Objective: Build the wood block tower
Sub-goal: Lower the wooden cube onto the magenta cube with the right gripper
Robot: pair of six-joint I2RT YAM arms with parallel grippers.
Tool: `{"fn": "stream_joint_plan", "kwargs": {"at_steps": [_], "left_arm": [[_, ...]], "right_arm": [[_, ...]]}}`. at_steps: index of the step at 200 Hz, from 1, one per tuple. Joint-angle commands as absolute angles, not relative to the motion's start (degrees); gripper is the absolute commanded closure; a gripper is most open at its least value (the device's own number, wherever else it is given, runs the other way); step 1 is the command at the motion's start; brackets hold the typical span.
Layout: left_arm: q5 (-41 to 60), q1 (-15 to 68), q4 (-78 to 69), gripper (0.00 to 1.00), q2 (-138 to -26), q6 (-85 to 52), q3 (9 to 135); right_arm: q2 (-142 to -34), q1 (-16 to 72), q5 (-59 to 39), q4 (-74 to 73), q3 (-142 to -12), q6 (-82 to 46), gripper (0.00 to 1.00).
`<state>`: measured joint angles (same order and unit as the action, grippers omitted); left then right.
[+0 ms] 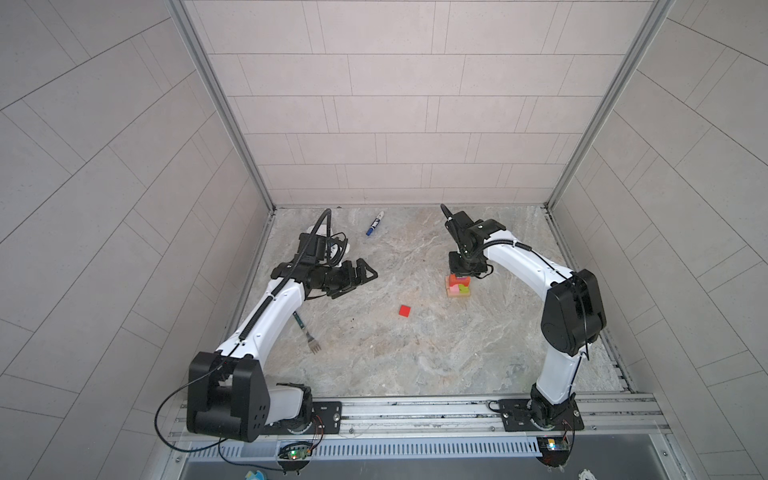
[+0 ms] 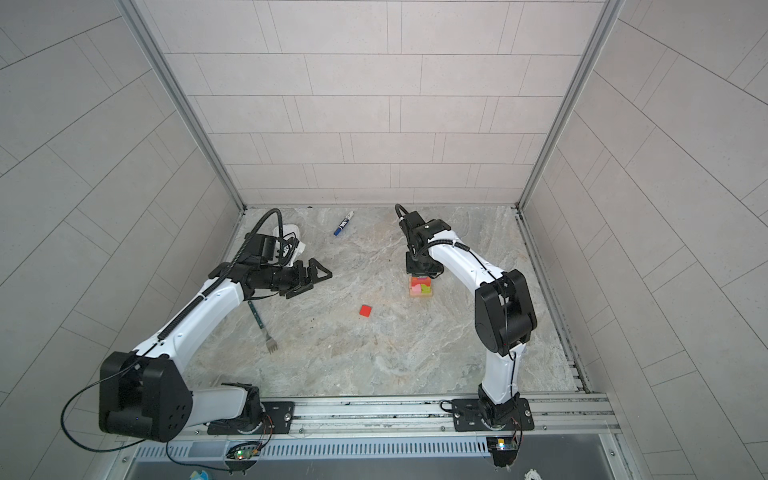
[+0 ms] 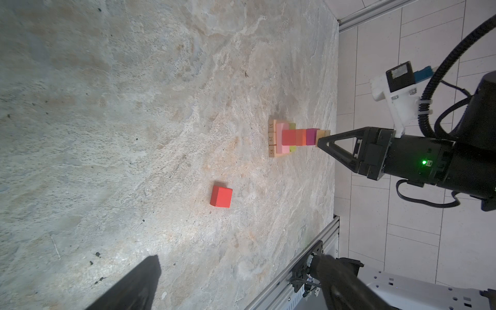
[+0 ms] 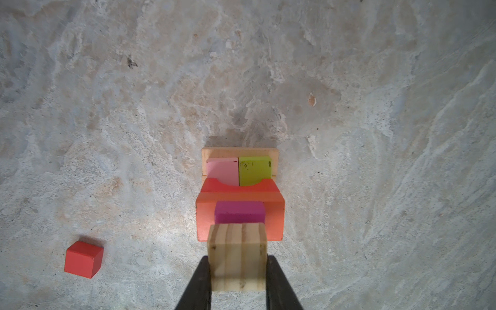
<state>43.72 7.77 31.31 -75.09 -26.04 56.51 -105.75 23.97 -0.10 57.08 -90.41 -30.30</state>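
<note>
In both top views the left end effector [image 1: 365, 279] hangs wide and empty over the counter's [image 1: 415, 365] left side; the tower [image 1: 458, 286] stands right of centre, and a loose red cube [image 1: 404, 311] lies near the middle. In the left wrist view the right end effector [image 3: 322, 141] pinches a tan cube [image 3: 323, 133] at the tower's top. In the right wrist view that cube is directly over a magenta cube [image 4: 239, 212].
</note>
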Motion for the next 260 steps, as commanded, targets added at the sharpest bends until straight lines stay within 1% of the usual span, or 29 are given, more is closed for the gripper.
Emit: {"fn": "stream_joint_plan", "kwargs": {"at_steps": [1,173,260], "left_arm": [[44.2,7.3,30.8,0.02,-74.0,-26.0,55.5],[44.2,7.3,30.8,0.02,-74.1,-25.9,55.5],[44.2,7.3,30.8,0.01,-74.2,-26.0,55.5]], "right_arm": [[-106.4,23.8,0.8,57.5,-89.9,-31.1,0.70],[-106.3,23.4,0.0,56.9,-90.1,-31.5,0.70],[-106.5,23.3,-0.4,56.9,-90.4,-31.2,0.63]]}}
